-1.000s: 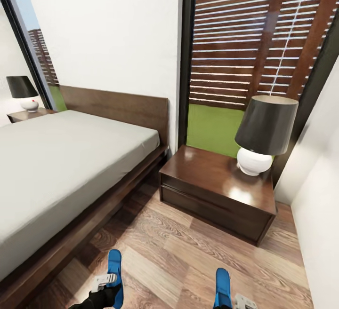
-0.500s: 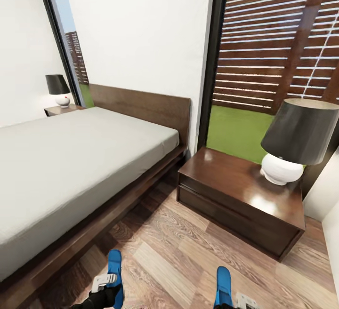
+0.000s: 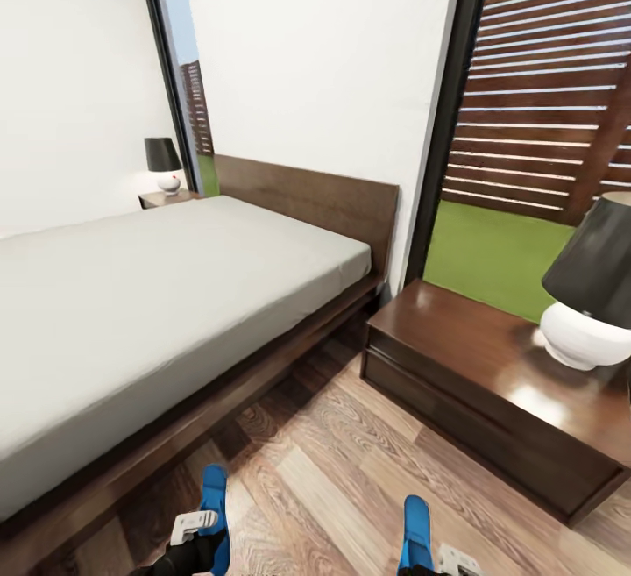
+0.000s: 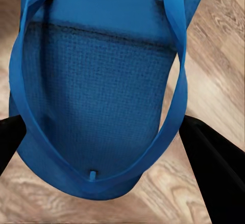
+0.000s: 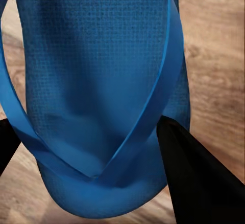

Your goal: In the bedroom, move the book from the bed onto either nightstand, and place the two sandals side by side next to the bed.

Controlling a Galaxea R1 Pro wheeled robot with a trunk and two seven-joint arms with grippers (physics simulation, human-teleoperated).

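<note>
Each gripper holds one bright blue sandal over the wood floor. At the bottom of the head view, the left gripper (image 3: 196, 530) is shut on the left sandal (image 3: 214, 499) close to the bed frame. The right gripper (image 3: 436, 558) is shut on the right sandal (image 3: 416, 523). In the left wrist view, that sandal (image 4: 97, 91) hangs between black fingers (image 4: 217, 170). The other sandal (image 5: 97, 81) sits between black fingers (image 5: 199, 183) in the right wrist view. The bed (image 3: 131, 313) has a bare off-white mattress. The book is out of view. A nightstand (image 3: 464, 352) stands right of the headboard.
A lamp (image 3: 594, 300) with a black shade and white base takes up the near nightstand's right end. A second nightstand (image 3: 163, 199) with a small lamp (image 3: 163, 164) stands beyond the bed. Wood floor (image 3: 333, 471) runs between bed and nightstand. Tall windows flank the white wall.
The camera has swung left: bed, nightstand and lamp have slid right in the picture and the far nightstand shows further in. Both sandals stay held in the same spots.
</note>
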